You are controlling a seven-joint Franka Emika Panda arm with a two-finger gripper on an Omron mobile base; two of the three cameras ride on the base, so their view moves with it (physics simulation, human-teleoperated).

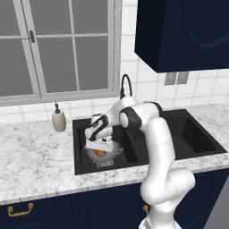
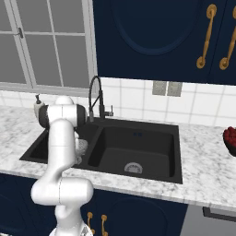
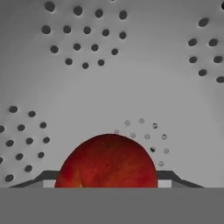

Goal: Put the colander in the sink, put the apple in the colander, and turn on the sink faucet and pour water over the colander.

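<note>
Right under my hand camera sits the apple (image 3: 108, 161), round and glossy, deep red mottled with orange, filling the space where my fingertips would show. Whether my fingers are clamped on it or merely standing wide around it, I cannot tell. Behind it curves the smooth, brushed silver-grey inside wall of the colander (image 3: 131, 78), pierced with clusters of small dark round holes.

From the left base view, the colander (image 1: 109, 154) rests in the left basin of the matte black sink (image 1: 188, 134), the apple (image 1: 100, 153) a small orange spot inside it. My gripper (image 1: 101, 147) points straight down into the bowl, my arm arching over from the cabinet front, elbow bent high over the divider between the two basins. The sink faucet (image 1: 126, 86), a thin black gooseneck, rises behind my forearm. A beige soap bottle (image 1: 58, 119) stands on the speckled white marble counter (image 1: 31, 156), left of the sink.
</note>
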